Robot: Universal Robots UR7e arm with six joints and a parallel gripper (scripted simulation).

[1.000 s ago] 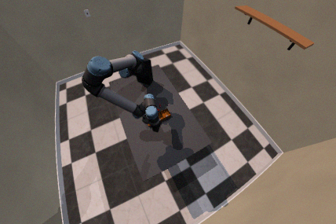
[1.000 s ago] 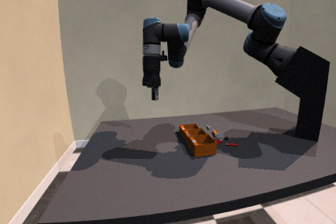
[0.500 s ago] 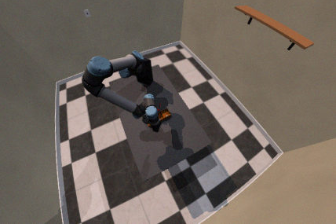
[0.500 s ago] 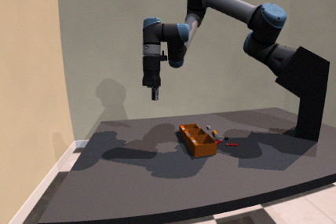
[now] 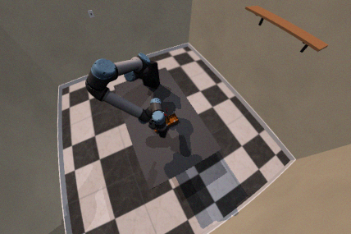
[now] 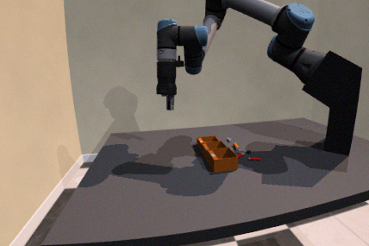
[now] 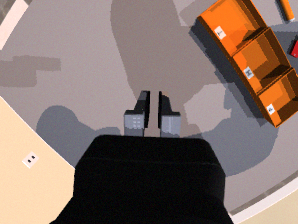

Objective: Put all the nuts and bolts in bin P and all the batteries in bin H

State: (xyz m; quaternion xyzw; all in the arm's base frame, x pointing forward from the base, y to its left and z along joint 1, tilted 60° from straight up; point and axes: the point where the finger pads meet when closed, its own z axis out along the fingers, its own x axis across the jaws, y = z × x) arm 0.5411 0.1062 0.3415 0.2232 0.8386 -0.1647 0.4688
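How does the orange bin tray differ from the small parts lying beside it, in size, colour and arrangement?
The orange bin tray is one long box split into three compartments; the small parts are several tiny separate pieces, far smaller than it. The tray is evenly orange; the parts are mixed: grey, orange, red and dark. The tray's visible compartments look unfilled, while the parts lie scattered outside it on one side. Both rest on the dark table, well below the raised gripper.

One bin, a few small parts

One orange bin (image 6: 217, 153) with three compartments stands on the table (image 6: 129, 192). Beside it lie about five small parts (image 6: 246, 153), too small to sort into kinds or count surely. One arm (image 6: 254, 9), one gripper (image 6: 170, 105), one wall shelf (image 5: 287, 27).
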